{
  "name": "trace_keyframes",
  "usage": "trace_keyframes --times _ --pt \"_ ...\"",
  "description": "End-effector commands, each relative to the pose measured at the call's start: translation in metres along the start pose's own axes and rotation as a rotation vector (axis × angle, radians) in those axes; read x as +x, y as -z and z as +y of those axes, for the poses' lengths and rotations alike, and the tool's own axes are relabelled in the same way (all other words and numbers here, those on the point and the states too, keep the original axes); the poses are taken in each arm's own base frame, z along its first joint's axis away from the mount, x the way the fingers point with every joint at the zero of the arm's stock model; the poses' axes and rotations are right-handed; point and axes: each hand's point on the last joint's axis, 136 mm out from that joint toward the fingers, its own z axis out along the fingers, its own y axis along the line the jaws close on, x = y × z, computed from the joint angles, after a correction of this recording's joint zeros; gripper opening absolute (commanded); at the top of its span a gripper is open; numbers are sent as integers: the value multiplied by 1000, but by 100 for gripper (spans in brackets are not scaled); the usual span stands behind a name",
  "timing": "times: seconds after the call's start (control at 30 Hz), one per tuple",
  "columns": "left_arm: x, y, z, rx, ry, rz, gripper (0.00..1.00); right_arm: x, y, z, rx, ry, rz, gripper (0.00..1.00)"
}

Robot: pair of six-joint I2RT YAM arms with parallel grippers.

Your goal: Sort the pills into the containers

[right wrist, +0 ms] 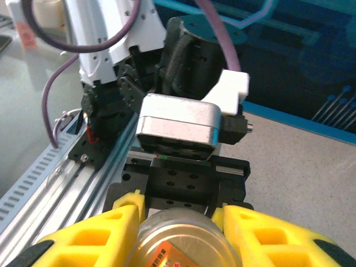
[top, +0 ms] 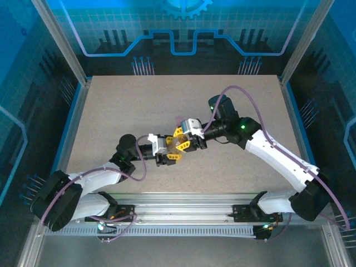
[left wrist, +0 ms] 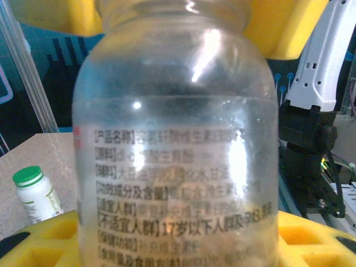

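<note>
Translucent vial [left wrist: 175, 139] with black printed text

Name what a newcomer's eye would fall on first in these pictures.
The two arms meet above the middle of the table, with the left gripper and the right gripper both clamped on one translucent vial that has a printed label. The right gripper holds it by the lid. A white bottle with green cap sits apart on the table.
</note>
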Motion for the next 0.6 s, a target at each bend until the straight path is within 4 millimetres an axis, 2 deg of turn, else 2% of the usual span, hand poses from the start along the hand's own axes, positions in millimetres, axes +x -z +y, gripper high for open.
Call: trace_keyframes --times 0.0,0.13,0.3,0.4,0.57 --pt "-126 5 28 -138 -271 -326 0 54 -31 -2 31 -328 83 4" --pt "-128 5 42 -221 -292 -306 0 73 -40 -17 126 -551 145 4" --pt "-120 3 60 -353 -341 -232 0 108 -40 -30 314 -729 364 4" --pt "-117 4 66 -416 -371 -208 0 123 -33 -40 429 -791 441 7" --pt "-111 4 67 -456 -413 -187 0 144 -17 -63 648 -907 463 9"
